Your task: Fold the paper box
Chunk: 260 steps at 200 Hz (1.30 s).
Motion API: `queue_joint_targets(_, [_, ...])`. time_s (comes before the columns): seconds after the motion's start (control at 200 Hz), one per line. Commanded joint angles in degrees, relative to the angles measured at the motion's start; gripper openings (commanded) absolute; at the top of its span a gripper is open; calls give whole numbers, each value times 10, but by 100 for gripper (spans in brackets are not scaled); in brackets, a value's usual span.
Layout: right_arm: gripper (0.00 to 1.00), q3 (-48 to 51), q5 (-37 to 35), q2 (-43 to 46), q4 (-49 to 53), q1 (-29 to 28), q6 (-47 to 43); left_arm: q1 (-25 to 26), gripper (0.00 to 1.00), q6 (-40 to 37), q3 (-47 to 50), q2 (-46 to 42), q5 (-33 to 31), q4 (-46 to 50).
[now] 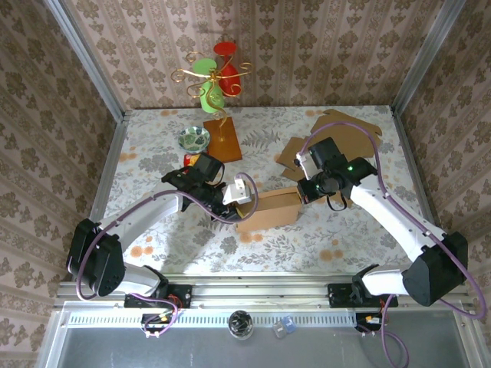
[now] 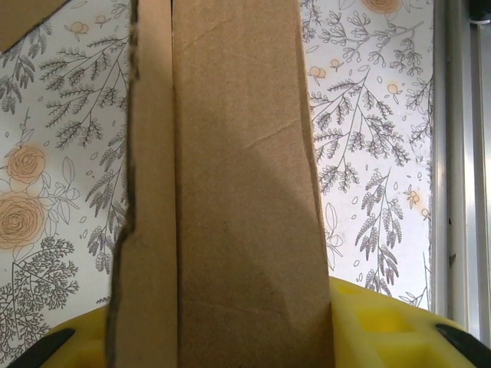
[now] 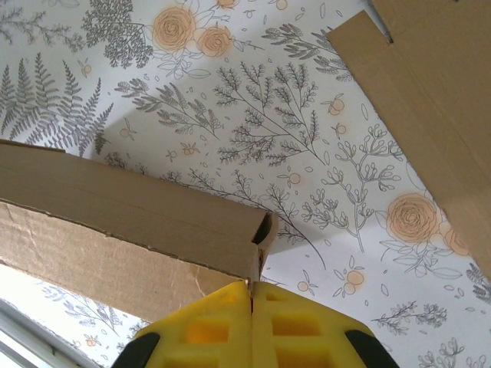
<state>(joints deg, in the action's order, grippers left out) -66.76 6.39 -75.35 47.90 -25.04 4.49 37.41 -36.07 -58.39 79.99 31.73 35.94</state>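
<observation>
The brown paper box [image 1: 268,211] lies across the middle of the flowered table, partly folded into a long body. At the box's left end is my left gripper [image 1: 244,193]. In the left wrist view the cardboard [image 2: 238,192] runs up between the yellow fingers [image 2: 376,318], which press its sides. My right gripper [image 1: 301,192] is at the box's right end. In the right wrist view its yellow fingers [image 3: 291,326] are pinched together on the thin edge of the box's end corner [image 3: 130,222].
Flat cardboard blanks [image 1: 349,134] lie at the back right, just beyond the right arm, and show again in the right wrist view [image 3: 430,92]. A wire ornament on a wooden base [image 1: 221,138], a small bowl [image 1: 195,139] and a red-yellow item [image 1: 188,159] stand back left. A metal rail [image 2: 460,153] runs along the near edge.
</observation>
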Motion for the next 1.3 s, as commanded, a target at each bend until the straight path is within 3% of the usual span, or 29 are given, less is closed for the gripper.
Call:
queue_joint_targets(0.0, [0, 7, -15, 22, 19, -3, 55, -4, 33, 28, -2, 0, -3, -19])
queue_joint_targets(0.42, [0, 50, 4, 50, -16, -8, 172, -7, 32, 36, -1, 9, -1, -24])
queue_joint_targets(0.72, [0, 85, -14, 60, -37, -16, 182, -9, 32, 41, 4, 10, -1, -29])
queue_joint_targets(0.965, [0, 135, -77, 97, -78, -44, 175, -14, 33, 50, 11, 9, 4, -38])
queue_joint_targets(1.15, [0, 140, -109, 103, -86, -60, 180, -17, 40, 58, 14, 4, -2, -45])
queue_joint_targets(1.295, [0, 128, -133, 101, -83, -71, 192, -19, 55, 84, 30, -21, -16, -75])
